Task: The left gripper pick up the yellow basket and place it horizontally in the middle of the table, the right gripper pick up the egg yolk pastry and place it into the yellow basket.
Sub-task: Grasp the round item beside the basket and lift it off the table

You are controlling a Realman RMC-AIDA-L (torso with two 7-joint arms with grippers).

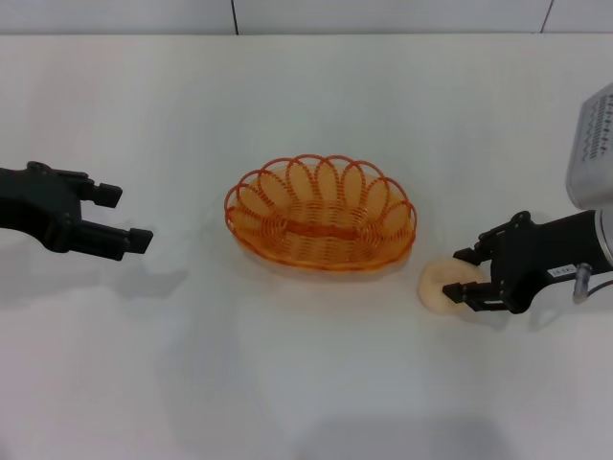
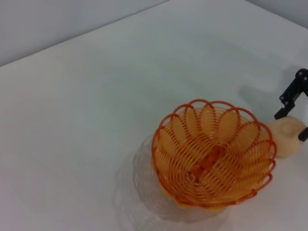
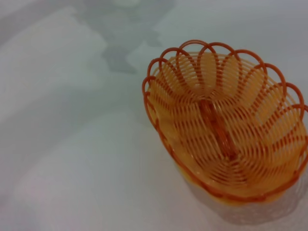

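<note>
head view: high, faces forward and down; sees the whole table [image 1: 306, 402], back wall strip at far edge, both arms at the sides.
left wrist view: from the left side, angled down, looks right across the yellow basket [image 2: 213, 155]; mid-range.
right wrist view: from the right, steep downward look, close on the basket [image 3: 226, 127].
shared: basket in all three; egg yolk pastry [image 1: 448, 286] [image 2: 288, 136] in head and left wrist only.
</note>
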